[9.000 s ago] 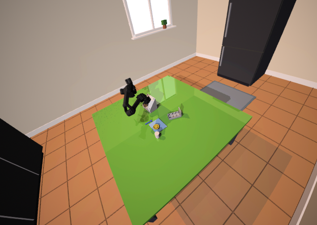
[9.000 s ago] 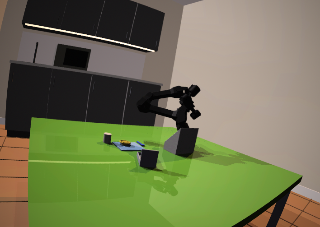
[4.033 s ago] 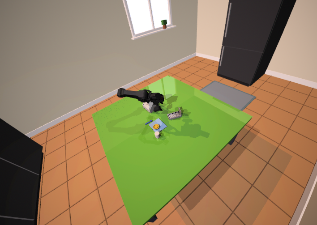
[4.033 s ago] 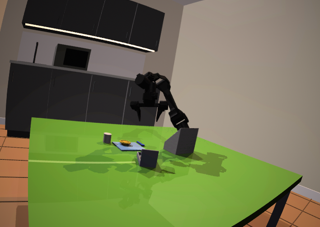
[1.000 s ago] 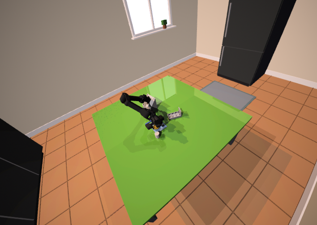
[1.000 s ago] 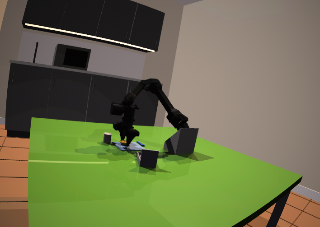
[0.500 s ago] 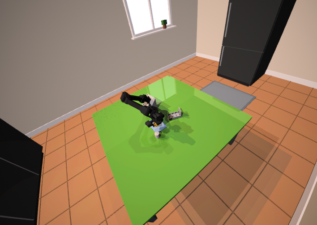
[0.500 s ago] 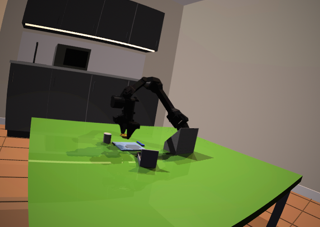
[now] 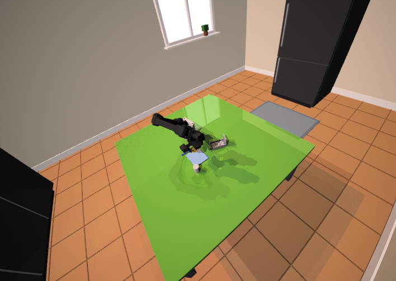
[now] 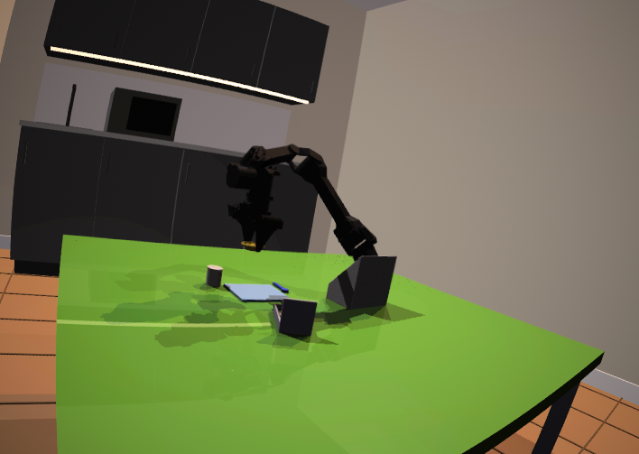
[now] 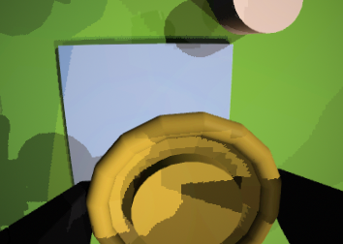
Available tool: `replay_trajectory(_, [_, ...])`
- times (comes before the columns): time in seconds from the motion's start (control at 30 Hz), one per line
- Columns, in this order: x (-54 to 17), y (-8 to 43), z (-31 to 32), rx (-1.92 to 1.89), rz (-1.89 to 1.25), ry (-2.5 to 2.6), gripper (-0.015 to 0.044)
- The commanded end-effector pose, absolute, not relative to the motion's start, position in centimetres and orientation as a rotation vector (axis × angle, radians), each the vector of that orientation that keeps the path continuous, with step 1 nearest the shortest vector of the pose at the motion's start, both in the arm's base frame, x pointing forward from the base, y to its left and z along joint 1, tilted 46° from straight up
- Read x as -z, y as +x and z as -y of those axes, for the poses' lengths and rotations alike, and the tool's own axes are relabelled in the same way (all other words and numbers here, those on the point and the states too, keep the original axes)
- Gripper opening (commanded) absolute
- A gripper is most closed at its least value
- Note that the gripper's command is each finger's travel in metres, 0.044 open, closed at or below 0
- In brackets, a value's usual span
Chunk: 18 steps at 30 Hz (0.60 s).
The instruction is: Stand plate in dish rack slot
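The yellow round plate [image 9: 194,149] [image 10: 248,244] [image 11: 186,199] is held roughly flat, face up, clear above the table. My gripper [image 9: 192,148] [image 10: 252,245] [image 11: 182,187] points down and is shut on the plate, with one black finger at each side of its rim. The small pale dish rack [image 9: 218,144] [image 10: 298,318] stands on the table, apart from the plate; its tall end panel shows, and its slots are too small to make out well. It is outside the wrist view. The plate's near edge is cut off in the wrist view.
A light blue flat square [image 9: 197,158] [image 10: 254,292] [image 11: 145,88] lies below. A pinkish-topped grey cylinder [image 9: 196,168] [image 10: 214,276] [image 11: 268,8] stands beside it. A blue bar [image 9: 184,153] [image 10: 280,287] lies on its other side. A grey wedge-shaped block [image 10: 375,282] stands near the arm's base.
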State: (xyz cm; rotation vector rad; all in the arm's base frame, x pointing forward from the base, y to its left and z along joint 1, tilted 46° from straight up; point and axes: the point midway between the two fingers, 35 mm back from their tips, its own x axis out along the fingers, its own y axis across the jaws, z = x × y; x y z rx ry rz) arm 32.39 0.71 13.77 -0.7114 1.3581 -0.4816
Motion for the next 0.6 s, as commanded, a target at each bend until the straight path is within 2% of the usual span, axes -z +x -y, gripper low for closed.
replay_trajectory(0.0, [-15.0,32.3,-2.2,0.48,-1.351,-0.705,0.0])
replay_trajectory(0.33, [-17.7,31.4,-4.8,0.49,-1.347,-0.714,0.0])
replay_trajectory(0.57, [-15.8,30.7,-6.7,0.534,-1.322,-0.645,0.0])
